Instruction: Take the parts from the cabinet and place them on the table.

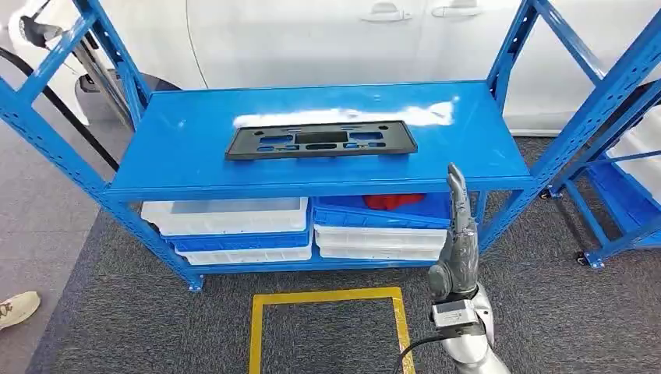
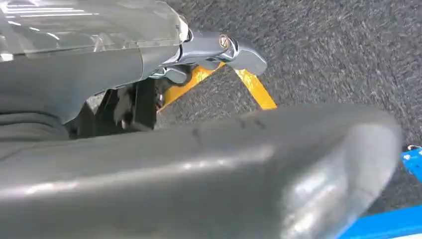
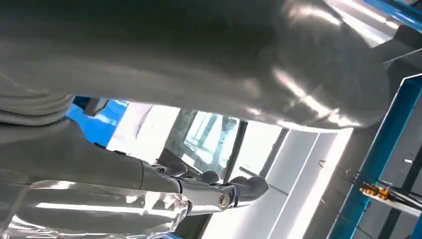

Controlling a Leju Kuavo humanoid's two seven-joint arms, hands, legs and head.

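**Black part lies on the rack's top shelf; right robot hand raised in front of it**

At the far left of the head view, a light shoe point(image 1: 17, 308) of a person rests on the grey carpet point(image 1: 117, 327). The blue cabinet point(image 1: 499, 167), an open metal rack, stands across the middle of the view. On its top shelf point(image 1: 187, 148) lies the part point(image 1: 320, 140), a flat black rectangular plate with cut-outs, lengthwise along the shelf and near the middle. Under that shelf, white bins point(image 1: 226, 216) sit stacked on the left and more white bins point(image 1: 379, 238) on the right, with a blue bin point(image 1: 351, 210) on top holding something red point(image 1: 394, 201). A yellow tape square point(image 1: 327, 298) marks the carpet in front of the rack.

Right of centre, the right robot hand point(image 1: 460, 210) stands upright before the shelf's front edge, its fingers straight and pointing up, close together, holding nothing and clear of the part. Its wrist view shows the dark fingers point(image 3: 239, 188) extended with nothing between them.

In the left wrist view, the left robot hand point(image 2: 214, 50) hangs over the carpet and the yellow tape, fingers stretched out and empty.

A white car point(image 1: 327, 39) stands behind the rack, and a second blue rack point(image 1: 623, 156) stands at the far right.
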